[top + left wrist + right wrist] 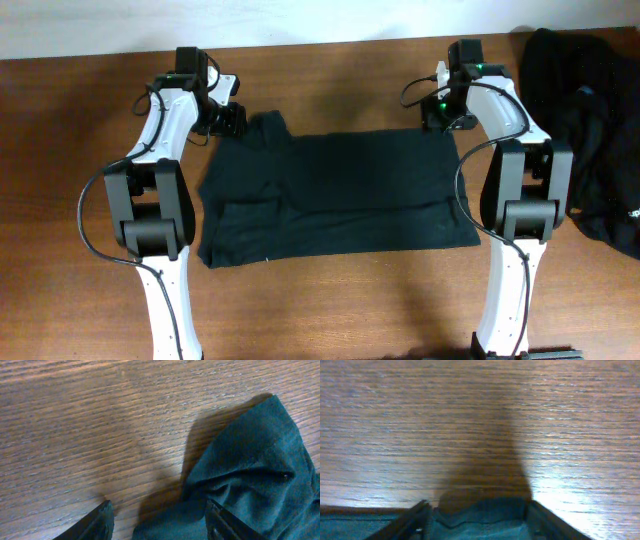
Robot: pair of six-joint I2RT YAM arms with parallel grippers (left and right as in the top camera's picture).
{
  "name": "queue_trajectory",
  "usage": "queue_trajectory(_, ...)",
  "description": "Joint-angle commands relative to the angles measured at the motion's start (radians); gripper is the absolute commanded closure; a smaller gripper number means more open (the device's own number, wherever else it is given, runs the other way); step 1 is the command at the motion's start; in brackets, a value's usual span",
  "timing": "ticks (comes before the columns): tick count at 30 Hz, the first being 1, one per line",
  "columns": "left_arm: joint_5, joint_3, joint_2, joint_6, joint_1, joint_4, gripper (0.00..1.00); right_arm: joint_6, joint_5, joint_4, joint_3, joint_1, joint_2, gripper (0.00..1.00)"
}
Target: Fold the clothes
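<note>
Brown wooden table (330, 300): your left gripper (160, 522) and right gripper (477, 517), jaws apart, straddle the far corners of flat black soft-fabric T-shirt (340, 200), likely to pinch it for folding.

One flat black T-shirt (340, 200), one black heap (585, 130), two pincers (228, 120) (447, 118)

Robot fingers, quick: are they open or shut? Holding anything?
Left fingers: open, shirt bunched between them, not pinched.
Right fingers: open around the shirt's edge, not pinched.
</note>
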Motion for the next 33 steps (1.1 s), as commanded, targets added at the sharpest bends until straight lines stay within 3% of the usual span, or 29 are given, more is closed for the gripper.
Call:
queue_trajectory(1,0.008,0.009,0.019,0.013,0.006,-0.001,0.42,0.009,-0.013,-0.023,-0.044,-0.001,0.029,0.42)
queue_trajectory(5,0.008,0.009,0.019,0.013,0.007,-0.001,0.42,0.008,-0.013,-0.024,-0.044,-0.001,0.029,0.51)
queue_trajectory(9,0.008,0.009,0.019,0.013,0.007,0.005,0.42,0.009,-0.013,-0.024,-0.044,-0.001,0.029,0.82)
queue_trajectory(11,0.008,0.009,0.019,0.013,0.007,0.008,0.42,0.009,-0.013,-0.026,-0.044,-0.001,0.029,0.90)
queue_trajectory(16,0.008,0.009,0.019,0.013,0.007,0.018,0.43,0.008,-0.013,-0.026,-0.044,-0.001,0.029,0.90)
queue_trajectory(20,0.008,0.014,0.018,0.013,0.008,0.033,0.66,0.008,-0.013,-0.027,-0.044,-0.001,0.029,0.90)
queue_trajectory(22,0.009,0.016,0.019,0.013,0.008,0.033,0.71,0.008,-0.013,-0.027,-0.044,-0.001,0.029,0.90)
queue_trajectory(26,0.009,0.016,0.019,0.013,0.006,0.032,0.60,0.009,-0.013,-0.026,-0.044,-0.001,0.029,0.90)
queue_trajectory(33,0.008,0.015,0.019,0.013,0.006,0.014,0.60,0.008,-0.013,-0.027,-0.044,-0.001,0.029,0.90)
